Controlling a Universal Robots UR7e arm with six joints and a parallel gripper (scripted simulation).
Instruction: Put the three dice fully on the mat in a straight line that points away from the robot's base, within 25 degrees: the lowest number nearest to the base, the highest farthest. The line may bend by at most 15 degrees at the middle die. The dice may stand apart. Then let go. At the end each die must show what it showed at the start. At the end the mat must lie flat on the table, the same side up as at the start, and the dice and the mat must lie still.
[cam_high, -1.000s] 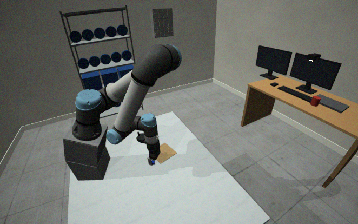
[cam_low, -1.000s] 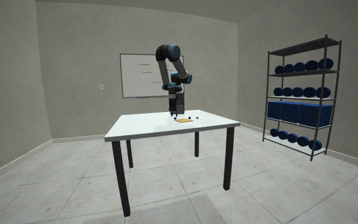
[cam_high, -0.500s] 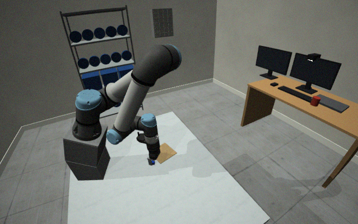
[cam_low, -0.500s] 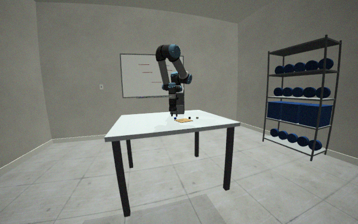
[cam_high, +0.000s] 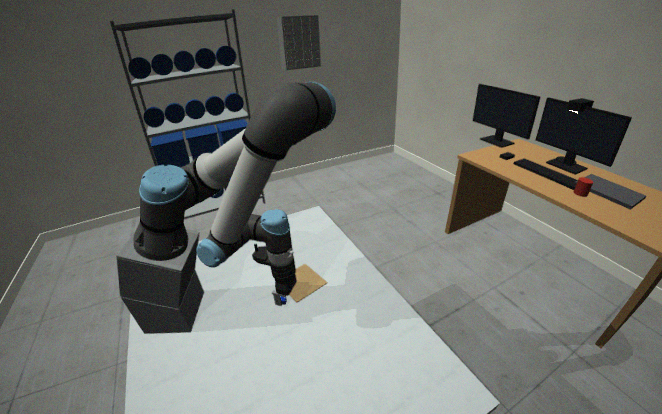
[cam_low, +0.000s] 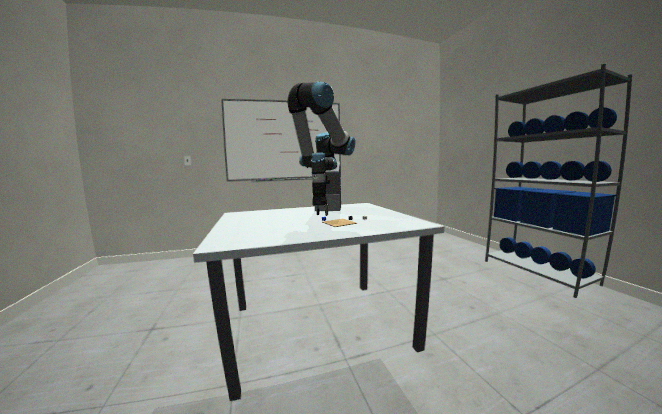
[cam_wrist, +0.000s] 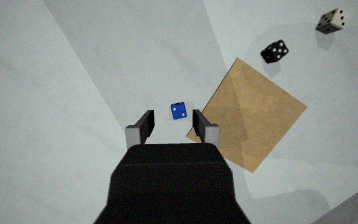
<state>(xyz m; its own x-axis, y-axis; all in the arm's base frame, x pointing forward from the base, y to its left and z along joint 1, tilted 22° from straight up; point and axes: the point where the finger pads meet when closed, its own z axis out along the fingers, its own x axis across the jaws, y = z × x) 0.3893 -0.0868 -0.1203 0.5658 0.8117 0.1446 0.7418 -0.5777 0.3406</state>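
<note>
A blue die (cam_wrist: 178, 110) showing two pips lies on the white table just off the tan mat (cam_wrist: 252, 114). My gripper (cam_wrist: 173, 117) is open, low over the table, its two fingers to either side of the blue die without closing on it. A black die (cam_wrist: 274, 51) and a white die (cam_wrist: 332, 21) lie on the table beyond the mat's far corner. In the top view the gripper (cam_high: 280, 298) stands at the mat's (cam_high: 306, 282) near edge with the blue die (cam_high: 283, 299) at its tip. The exterior view shows the blue die (cam_low: 323, 218), the mat (cam_low: 339, 222), the black die (cam_low: 350, 217) and the white die (cam_low: 364, 217).
The robot's base pedestal (cam_high: 159, 285) stands at the middle of the table's back edge, close to the mat. A desk with monitors (cam_high: 560, 165) and a shelf rack (cam_high: 187, 95) stand away from the table.
</note>
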